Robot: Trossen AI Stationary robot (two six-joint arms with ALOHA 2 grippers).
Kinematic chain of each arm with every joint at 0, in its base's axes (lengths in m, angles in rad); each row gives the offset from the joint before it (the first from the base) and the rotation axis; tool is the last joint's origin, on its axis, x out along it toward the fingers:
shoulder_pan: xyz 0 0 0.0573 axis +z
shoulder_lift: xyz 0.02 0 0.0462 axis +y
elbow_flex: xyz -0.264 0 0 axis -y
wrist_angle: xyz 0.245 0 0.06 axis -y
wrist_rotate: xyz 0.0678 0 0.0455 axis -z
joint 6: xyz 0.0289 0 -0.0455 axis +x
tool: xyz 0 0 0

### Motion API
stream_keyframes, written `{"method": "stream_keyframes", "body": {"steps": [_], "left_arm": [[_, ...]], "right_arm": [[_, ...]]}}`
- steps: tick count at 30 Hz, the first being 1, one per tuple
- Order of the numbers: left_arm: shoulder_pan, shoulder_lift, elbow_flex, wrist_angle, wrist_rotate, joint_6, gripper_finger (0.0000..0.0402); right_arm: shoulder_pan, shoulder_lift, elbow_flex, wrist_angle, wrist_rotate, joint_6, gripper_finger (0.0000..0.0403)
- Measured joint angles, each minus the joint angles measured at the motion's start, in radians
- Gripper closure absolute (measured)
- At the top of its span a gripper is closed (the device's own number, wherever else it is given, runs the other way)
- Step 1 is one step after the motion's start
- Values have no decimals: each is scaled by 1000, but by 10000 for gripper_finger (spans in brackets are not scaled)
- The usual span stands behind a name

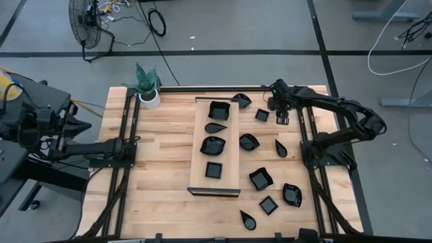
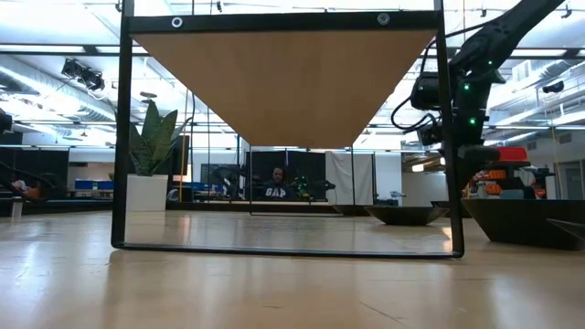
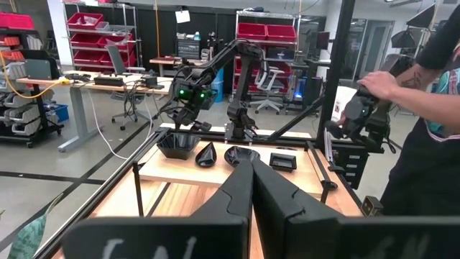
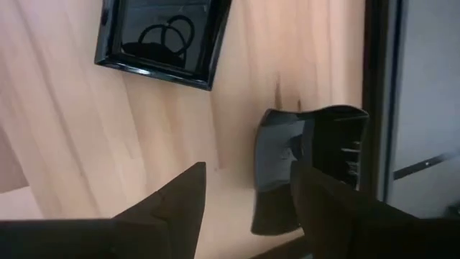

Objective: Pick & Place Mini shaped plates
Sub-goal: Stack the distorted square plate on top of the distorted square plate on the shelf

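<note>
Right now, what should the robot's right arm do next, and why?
Probably lower a little and close. The right gripper hangs open at the table's far right side, above a small black dish that lies between its fingers, not yet gripped. The left gripper waits shut at the table's left edge.

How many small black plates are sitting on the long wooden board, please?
4, in a row along the board: wavy-rimmed bowl at the plant end, then teardrop, leaf, and square plate at the other end. None seems hidden.
</note>
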Motion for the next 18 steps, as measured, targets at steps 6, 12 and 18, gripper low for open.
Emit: {"method": "stream_keyframes", "body": {"steps": [6,12,18], "left_arm": [[0,0,0,0,0,0,387],[0,0,0,0,0,0,387],[0,0,0,0,0,0,387]], "right_arm": [[-15,8,-53,87,-2,-37,197],[-15,8,-111,153,-2,-96,197],[-34,8,-132,197,16,-89,197]]}}
